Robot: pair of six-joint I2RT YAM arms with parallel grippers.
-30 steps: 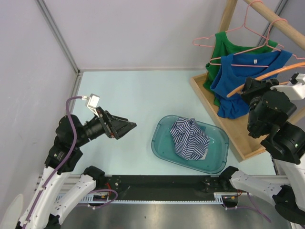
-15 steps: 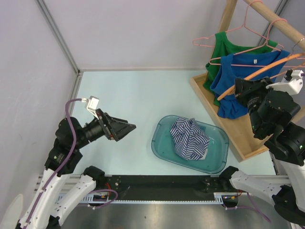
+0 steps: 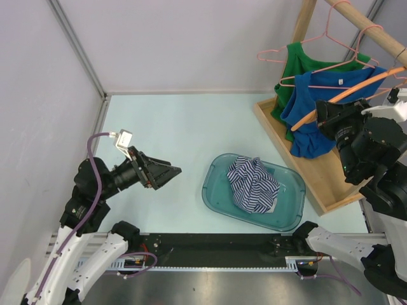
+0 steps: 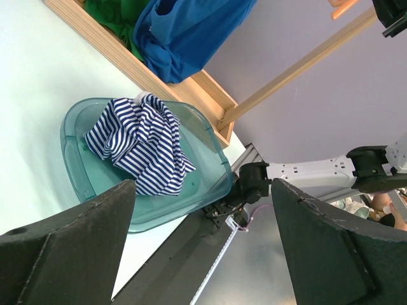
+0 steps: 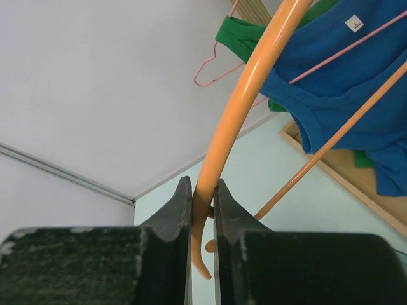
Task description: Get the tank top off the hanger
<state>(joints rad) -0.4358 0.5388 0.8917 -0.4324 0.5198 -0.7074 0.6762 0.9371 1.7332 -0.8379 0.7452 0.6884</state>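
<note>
Tank top (image 3: 253, 183), striped, lies bunched in the tub (image 3: 207, 188), below and left of the right hand (image 5: 202, 190), which is clamped on a bare orange hanger (image 5: 254, 70) running up-right from it. Left hand (image 3: 166, 171), wide open and empty, points at the tub and looks nearer.

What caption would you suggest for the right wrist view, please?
Right gripper clamped on the orange hanger, blue tank top and green tank top hanging behind.

Orange hanger (image 5: 226, 127), blue tank top (image 3: 318, 108), green tank top (image 3: 296, 60), navy/wht striped shirt (image 3: 253, 183), teal bin (image 3: 213, 190), pale-mint worktop (image 3: 178, 127).
</note>
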